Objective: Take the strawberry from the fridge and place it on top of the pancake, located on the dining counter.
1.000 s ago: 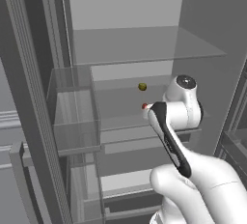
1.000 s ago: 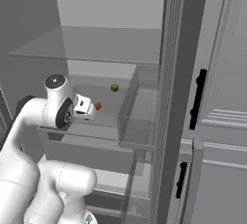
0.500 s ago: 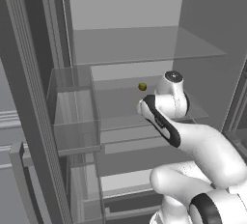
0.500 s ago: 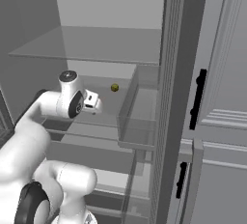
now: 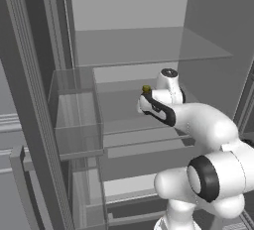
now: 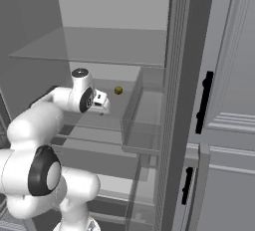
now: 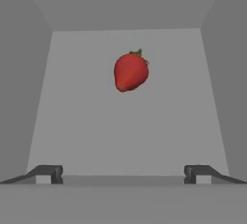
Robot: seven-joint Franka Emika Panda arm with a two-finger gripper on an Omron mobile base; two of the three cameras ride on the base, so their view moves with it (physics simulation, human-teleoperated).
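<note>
The fridge stands open, and my arm reaches onto its middle glass shelf. In the hand view the strawberry, red with a small green top, lies on the light grey shelf straight ahead of my gripper. It sits a little beyond the fingertips, centred between them. The jaws stand wide apart with nothing between them. In both base views the hand covers the strawberry, with the gripper low over the shelf. The pancake and the dining counter are out of view.
A small yellow-green fruit sits on the same shelf just beyond the hand. A glass shelf hangs close above. Clear door bins flank the opening. Light grey cabinets with black handles stand to the right.
The hand has moved deeper into the fridge toward the strawberry and now covers it in both base views. The jaws stayed wide apart.
</note>
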